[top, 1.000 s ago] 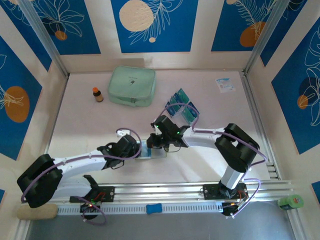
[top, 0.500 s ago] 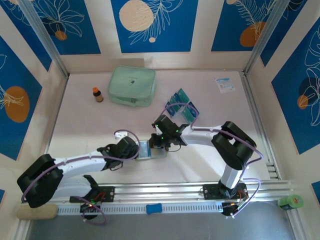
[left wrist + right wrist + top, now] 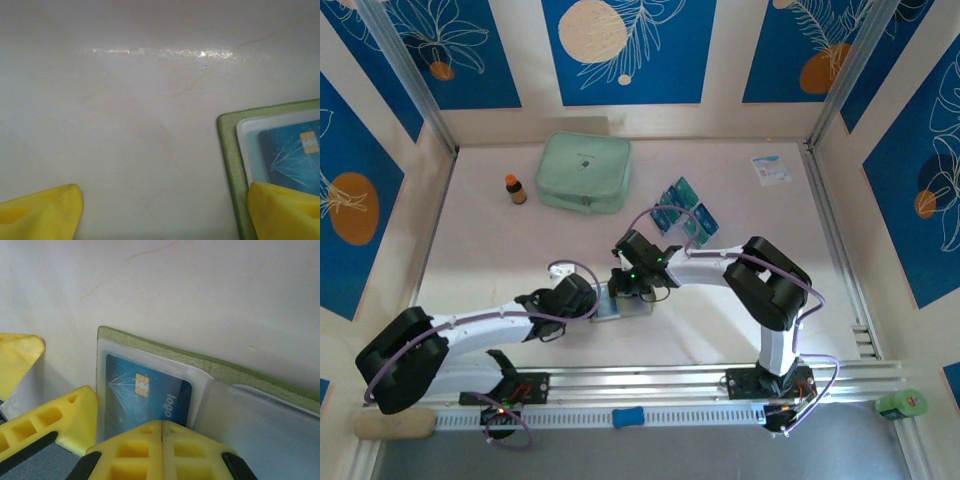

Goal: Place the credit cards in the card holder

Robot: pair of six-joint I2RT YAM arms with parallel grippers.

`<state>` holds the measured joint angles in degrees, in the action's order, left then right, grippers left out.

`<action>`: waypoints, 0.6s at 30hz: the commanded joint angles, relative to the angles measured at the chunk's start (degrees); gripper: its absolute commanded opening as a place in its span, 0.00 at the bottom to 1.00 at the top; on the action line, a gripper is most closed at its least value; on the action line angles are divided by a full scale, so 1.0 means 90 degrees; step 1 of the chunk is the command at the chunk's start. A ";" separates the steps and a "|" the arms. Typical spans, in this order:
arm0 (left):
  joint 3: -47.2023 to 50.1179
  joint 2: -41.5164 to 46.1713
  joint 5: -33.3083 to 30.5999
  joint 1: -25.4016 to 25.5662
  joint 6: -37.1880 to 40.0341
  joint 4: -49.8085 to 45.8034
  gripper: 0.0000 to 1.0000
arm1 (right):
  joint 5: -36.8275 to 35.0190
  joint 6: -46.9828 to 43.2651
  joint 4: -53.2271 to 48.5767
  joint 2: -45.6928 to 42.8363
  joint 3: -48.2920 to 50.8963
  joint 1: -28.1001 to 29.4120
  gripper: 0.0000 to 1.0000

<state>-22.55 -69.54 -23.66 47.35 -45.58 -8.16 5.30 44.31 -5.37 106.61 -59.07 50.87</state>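
The olive card holder (image 3: 638, 306) lies open on the table between both grippers. Its green rim (image 3: 227, 150) frames a clear sleeve with a blue chip credit card (image 3: 290, 155) in it. My left gripper (image 3: 162, 212) is open wide, its right fingertip (image 3: 285, 210) resting on the holder's edge. My right gripper (image 3: 162, 427) is shut, and its joined tips sit over the near edge of that credit card (image 3: 145, 390) in the holder (image 3: 225, 370). Several more blue and teal credit cards (image 3: 685, 215) lie fanned behind the right arm. From above, left gripper (image 3: 595, 300) and right gripper (image 3: 628, 285) meet at the holder.
A pale mint zip pouch (image 3: 584, 172) and a small brown bottle (image 3: 515, 189) stand at the back left. A white-and-blue packet (image 3: 770, 168) lies back right. A metal rail (image 3: 670, 385) runs along the near edge, with walls on three sides.
My right gripper has shifted left and a little nearer, over the open holder, its elbow folding in. The left arm has stayed put.
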 commanded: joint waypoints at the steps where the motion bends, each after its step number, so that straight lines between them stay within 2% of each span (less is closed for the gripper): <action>1: 0.0073 -0.0104 -0.0008 -0.0065 0.0006 0.0082 0.86 | 0.0279 0.0004 -0.0156 0.0114 -0.0136 0.0083 0.03; 11: 0.0112 -0.0050 -0.0025 -0.0060 -0.0004 0.0071 0.86 | 0.0041 -0.0024 -0.0328 -0.0748 0.0165 -0.0037 0.04; 18: 0.0127 0.0016 -0.0038 -0.0062 0.0011 0.0044 0.86 | -0.0100 -0.0043 -0.0419 -0.0773 0.0378 -0.0043 0.03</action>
<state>-22.55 -69.54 -23.66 47.35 -45.58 -8.14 4.89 44.31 -7.03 99.81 -57.14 50.61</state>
